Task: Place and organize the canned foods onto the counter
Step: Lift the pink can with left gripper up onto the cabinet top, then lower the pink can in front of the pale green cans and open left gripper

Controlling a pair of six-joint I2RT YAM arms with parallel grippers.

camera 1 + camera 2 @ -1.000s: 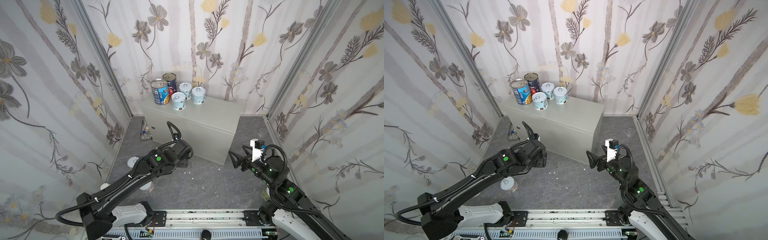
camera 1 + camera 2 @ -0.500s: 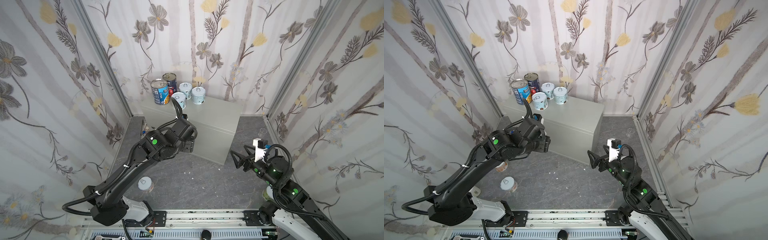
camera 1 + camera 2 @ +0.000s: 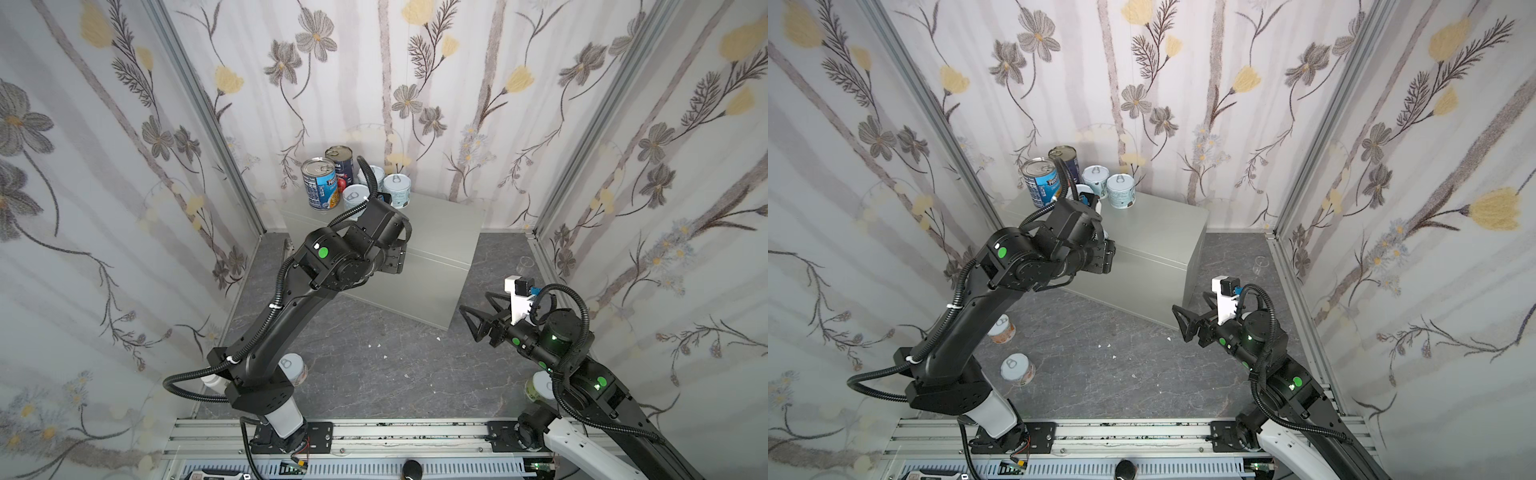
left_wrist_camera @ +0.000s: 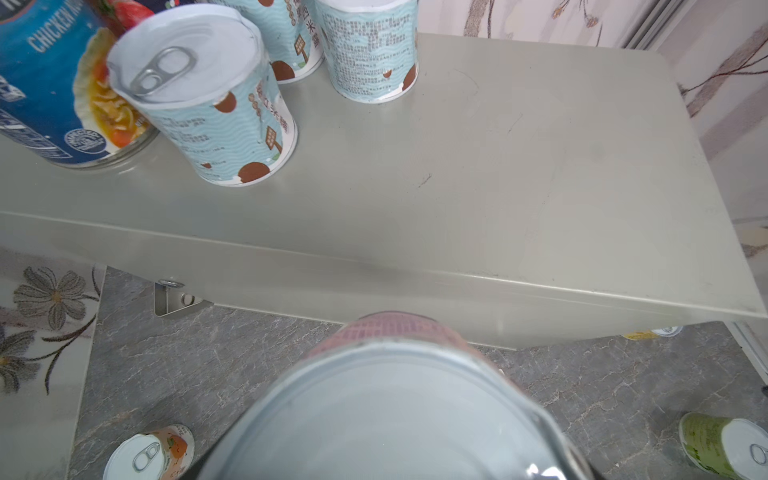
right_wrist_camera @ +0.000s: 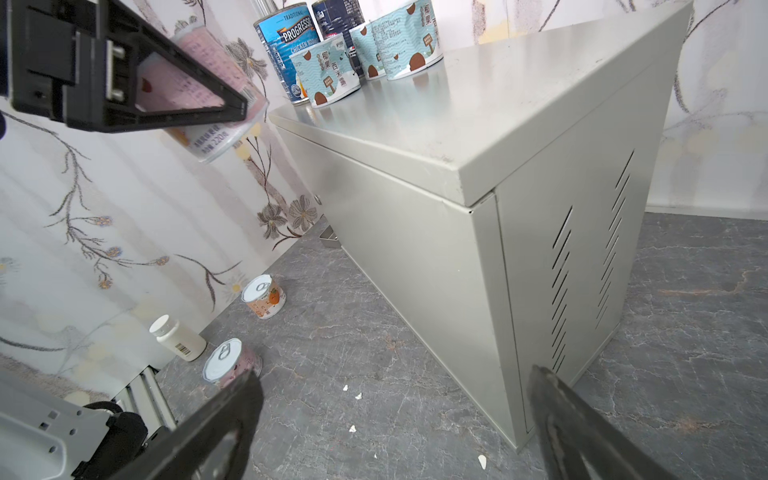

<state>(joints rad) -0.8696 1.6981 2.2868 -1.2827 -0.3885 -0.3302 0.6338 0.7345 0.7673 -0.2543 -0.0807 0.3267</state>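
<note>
My left gripper (image 5: 232,106) is clamped on a short pink can (image 5: 210,141), which hangs tilted in the air just off the front edge of the counter (image 3: 440,224). At the counter's back left corner stand a blue tall can (image 3: 319,183), a navy tall can (image 3: 340,160) and three teal short cans (image 3: 397,189). My right gripper (image 3: 474,302) hangs empty with its jaws wide apart above the floor, near the counter's right corner. An orange can (image 5: 264,297) stands on the floor.

We are seeing bright, even light and soft shadows; the nearest can (image 4: 390,419) is blurring, wrist-view edges bending.
</note>
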